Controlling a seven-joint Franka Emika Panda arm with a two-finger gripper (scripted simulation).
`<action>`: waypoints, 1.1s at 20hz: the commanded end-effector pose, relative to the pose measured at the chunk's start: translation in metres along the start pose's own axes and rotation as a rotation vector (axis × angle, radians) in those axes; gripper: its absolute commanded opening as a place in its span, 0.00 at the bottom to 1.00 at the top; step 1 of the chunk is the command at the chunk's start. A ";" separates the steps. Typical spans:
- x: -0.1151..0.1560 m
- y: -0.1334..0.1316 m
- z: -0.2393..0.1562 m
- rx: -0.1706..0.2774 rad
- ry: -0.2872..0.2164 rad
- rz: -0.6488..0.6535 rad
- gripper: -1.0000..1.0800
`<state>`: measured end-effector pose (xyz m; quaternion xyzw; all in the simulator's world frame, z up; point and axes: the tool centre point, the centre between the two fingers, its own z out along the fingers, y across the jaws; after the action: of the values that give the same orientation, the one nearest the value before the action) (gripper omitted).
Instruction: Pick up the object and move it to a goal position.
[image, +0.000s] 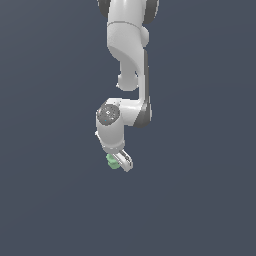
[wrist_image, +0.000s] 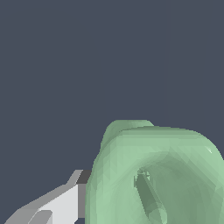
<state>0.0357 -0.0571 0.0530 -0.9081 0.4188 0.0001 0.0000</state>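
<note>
The object (image: 112, 161) is a small light-green spool-like piece, seen at the tip of my gripper (image: 119, 162) in the exterior view, partly hidden behind the fingers. In the wrist view the object (wrist_image: 157, 175) shows close up in the lower right of the picture, with its hollow top facing the camera. One grey-white finger (wrist_image: 65, 203) presses against its side; the other finger is out of view. The gripper is shut on the object. No goal marker shows in either view.
The white arm (image: 127, 60) reaches down from the top of the exterior view to the wrist (image: 111, 122). A plain dark grey-blue surface (image: 200, 200) lies all around, with nothing else on it in view.
</note>
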 end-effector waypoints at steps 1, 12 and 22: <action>0.000 0.000 0.000 0.000 0.000 0.000 0.00; -0.002 0.002 -0.005 0.001 0.001 0.000 0.00; -0.016 0.015 -0.047 0.001 0.000 0.000 0.00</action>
<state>0.0172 -0.0551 0.0908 -0.9080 0.4191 0.0005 0.0002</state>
